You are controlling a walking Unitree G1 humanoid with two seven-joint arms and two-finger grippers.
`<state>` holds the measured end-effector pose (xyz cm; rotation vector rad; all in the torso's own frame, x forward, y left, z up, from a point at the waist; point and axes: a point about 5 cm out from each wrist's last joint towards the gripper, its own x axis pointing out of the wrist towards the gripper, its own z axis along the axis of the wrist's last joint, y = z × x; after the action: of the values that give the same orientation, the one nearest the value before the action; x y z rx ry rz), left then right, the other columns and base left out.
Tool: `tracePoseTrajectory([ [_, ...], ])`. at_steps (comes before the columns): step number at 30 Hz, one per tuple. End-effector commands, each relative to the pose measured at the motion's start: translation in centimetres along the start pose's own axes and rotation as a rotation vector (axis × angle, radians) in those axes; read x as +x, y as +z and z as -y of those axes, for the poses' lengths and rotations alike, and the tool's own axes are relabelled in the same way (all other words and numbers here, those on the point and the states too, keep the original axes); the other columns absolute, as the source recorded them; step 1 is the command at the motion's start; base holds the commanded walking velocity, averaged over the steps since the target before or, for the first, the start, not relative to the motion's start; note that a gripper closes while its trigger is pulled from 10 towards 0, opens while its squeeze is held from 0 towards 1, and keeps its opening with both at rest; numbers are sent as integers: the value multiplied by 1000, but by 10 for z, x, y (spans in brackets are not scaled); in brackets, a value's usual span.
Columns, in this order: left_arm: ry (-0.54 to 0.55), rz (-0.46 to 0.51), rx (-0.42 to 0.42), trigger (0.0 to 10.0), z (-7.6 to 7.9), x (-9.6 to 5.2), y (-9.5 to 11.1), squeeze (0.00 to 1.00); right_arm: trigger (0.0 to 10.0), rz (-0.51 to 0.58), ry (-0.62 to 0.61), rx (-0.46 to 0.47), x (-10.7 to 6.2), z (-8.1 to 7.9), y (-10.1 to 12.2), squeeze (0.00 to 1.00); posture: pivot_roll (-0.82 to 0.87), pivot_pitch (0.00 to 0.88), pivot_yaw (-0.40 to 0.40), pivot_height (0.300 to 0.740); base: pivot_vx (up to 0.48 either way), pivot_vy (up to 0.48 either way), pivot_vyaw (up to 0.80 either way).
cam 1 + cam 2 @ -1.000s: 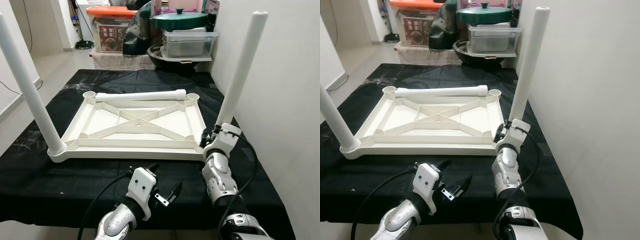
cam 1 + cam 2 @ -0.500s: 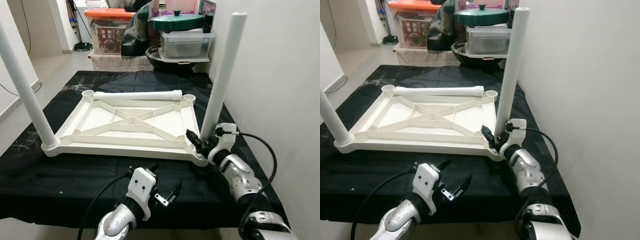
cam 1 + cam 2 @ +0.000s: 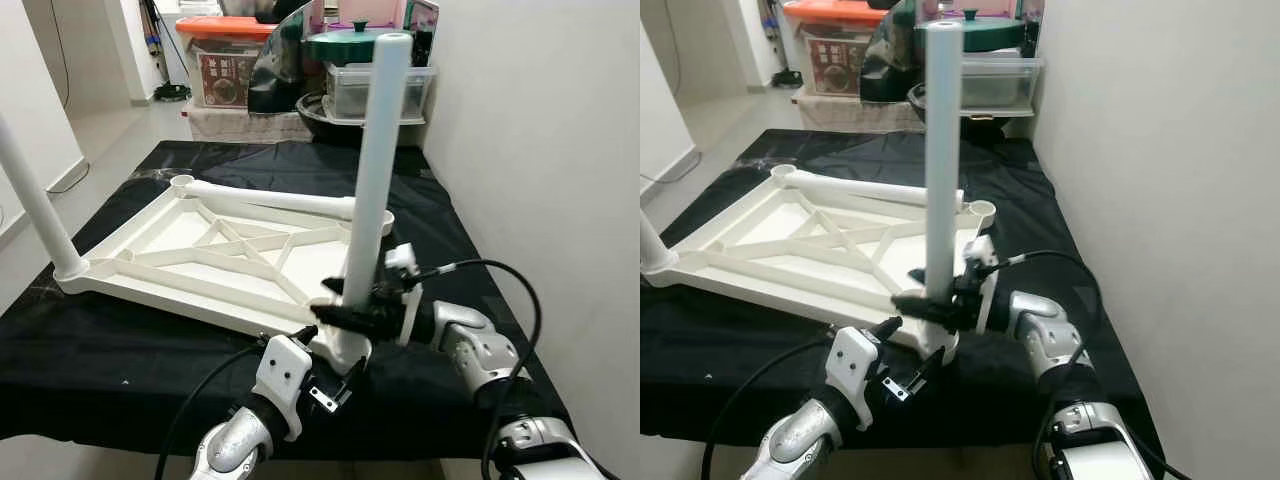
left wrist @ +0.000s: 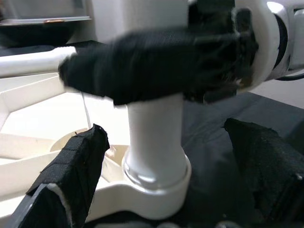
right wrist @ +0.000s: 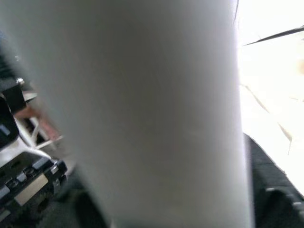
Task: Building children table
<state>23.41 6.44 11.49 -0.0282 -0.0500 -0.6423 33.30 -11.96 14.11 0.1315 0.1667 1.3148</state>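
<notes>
Right gripper (image 3: 340,312) clamping the upright table leg (image 3: 375,165) at the near corner of the upside-down tabletop (image 3: 190,262).

The white tabletop is lying underside up on a black cloth (image 3: 120,360), its crossed ribs facing the ceiling, and the right arm is reaching in from the wall side, its two black fingers pinching the leg just above the corner socket (image 4: 154,183) where the leg is standing. The left gripper (image 3: 335,380) is hovering low just in front of that same corner, fingers (image 4: 71,175) spread wide to either side of the socket and touching nothing. Another leg (image 3: 35,200) is standing at the near left corner, and a loose leg (image 3: 270,198) is lying across the back edge of the tabletop. Storage boxes (image 3: 225,60) and a green lid (image 3: 345,42) are sitting beyond the cloth.
</notes>
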Motion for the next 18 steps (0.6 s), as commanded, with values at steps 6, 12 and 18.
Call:
tracePoseTrajectory([
  [6, 3, -14, -7, 10000, 0, -1, -3, 0, 0, -138, -231, -84, 5, 13, -20, 0, 58, 0, -45, 740, 0, 0, 0],
  [12, 1, -18, -7, 10000, 1, -2, -4, 0, 0, 56, -787, 4, -19, 45, -6, 0, 53, 0, -41, 740, 0, 0, 0],
  [18, -1, -19, -7, 10000, 0, -3, -4, 0, 0, 112, -1267, 98, -50, 58, -15, 0, 49, 0, -36, 740, 0, 0, 0],
])
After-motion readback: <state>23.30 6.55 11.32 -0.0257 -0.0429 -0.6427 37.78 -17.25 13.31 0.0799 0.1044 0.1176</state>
